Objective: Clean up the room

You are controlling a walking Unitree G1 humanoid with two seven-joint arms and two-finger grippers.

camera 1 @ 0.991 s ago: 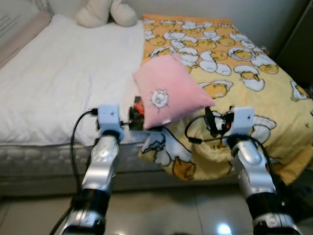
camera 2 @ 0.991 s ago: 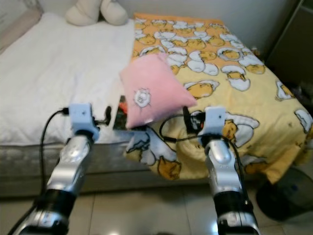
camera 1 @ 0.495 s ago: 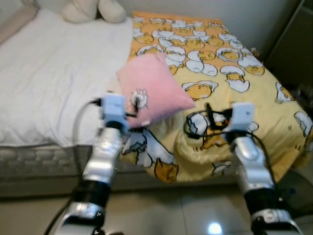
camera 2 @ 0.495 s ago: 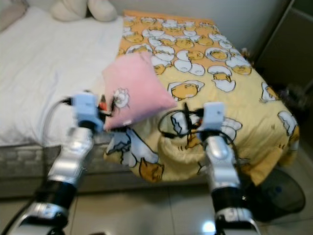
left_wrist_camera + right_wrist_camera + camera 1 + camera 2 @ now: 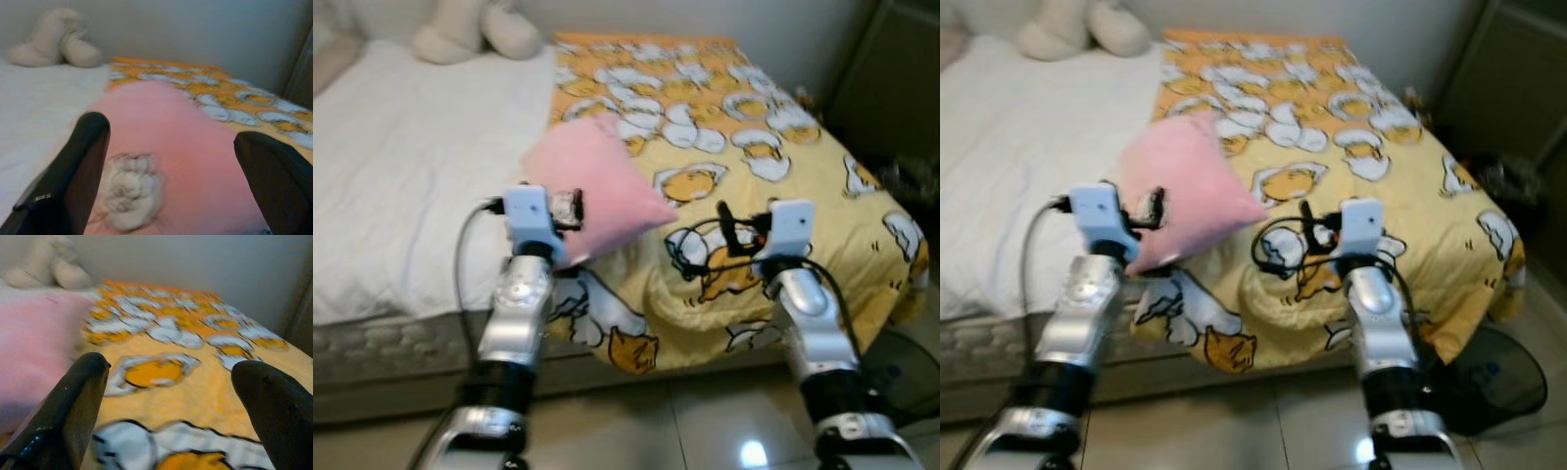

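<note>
The pink pillow (image 5: 595, 191) lay near the bed's front edge, half on the white sheet (image 5: 401, 196) and half on the yellow egg-print blanket (image 5: 754, 176), tilted with one corner up. A pale fuzzy patch (image 5: 128, 188) showed on its face; I could read no writing on it. My left gripper (image 5: 171, 161) was just before the pillow, its fingers (image 5: 73, 166) spread wide with the pillow between them, not touching it that I could tell. My right gripper (image 5: 166, 401) hung over the blanket near the bed's edge, fingers (image 5: 73, 401) wide apart on nothing. The blanket spilled over the mattress side toward the tiled floor (image 5: 656, 421). A cream plush toy (image 5: 475, 29) sat far back by the wall. A dark fan (image 5: 1498, 377) stood on the floor to my right.
</note>
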